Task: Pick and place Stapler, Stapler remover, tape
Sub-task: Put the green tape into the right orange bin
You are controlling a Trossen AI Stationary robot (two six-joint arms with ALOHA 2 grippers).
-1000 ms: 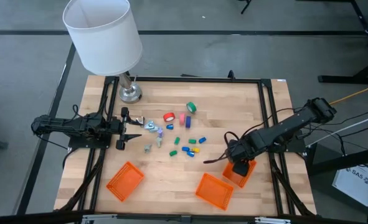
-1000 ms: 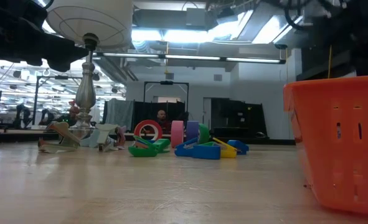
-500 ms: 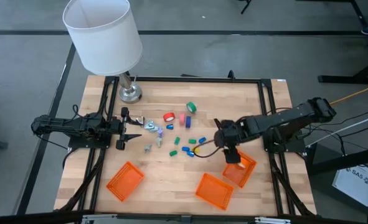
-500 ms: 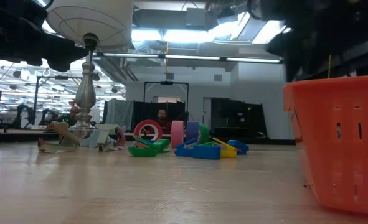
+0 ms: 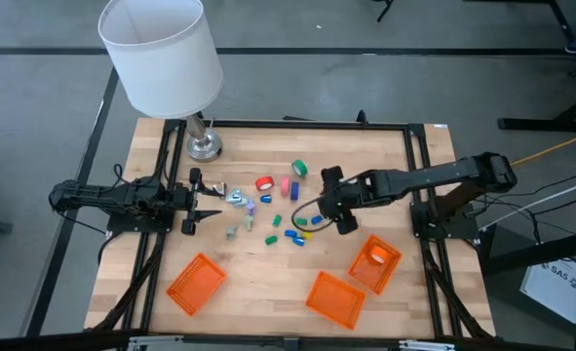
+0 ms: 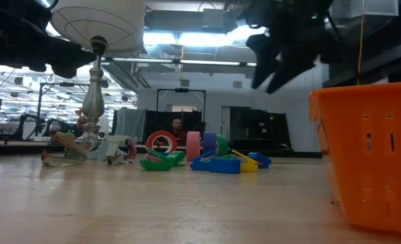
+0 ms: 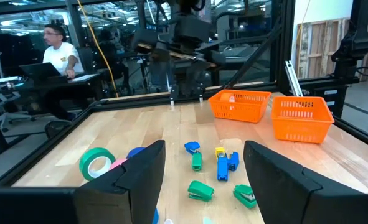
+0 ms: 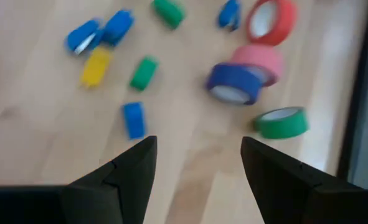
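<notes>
We see the red tape roll [image 5: 264, 182] standing on edge, hole facing near. The right gripper [image 5: 332, 200] hovers above the small pieces, jaws spread wide, empty. The left gripper [image 5: 202, 200] waits at left, jaws released, empty.

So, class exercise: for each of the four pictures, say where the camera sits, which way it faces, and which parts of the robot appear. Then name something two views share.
High view: overhead, facing straight down; both arms, left gripper and right gripper, both open, over the table.
Low view: at tabletop height, facing level across; the right gripper hangs above.
Left wrist view: on the left arm, looking across the table past its own fingers.
Right wrist view: on the right arm, looking down past its fingers.
Shared: the green tape appears in both wrist views.
</notes>
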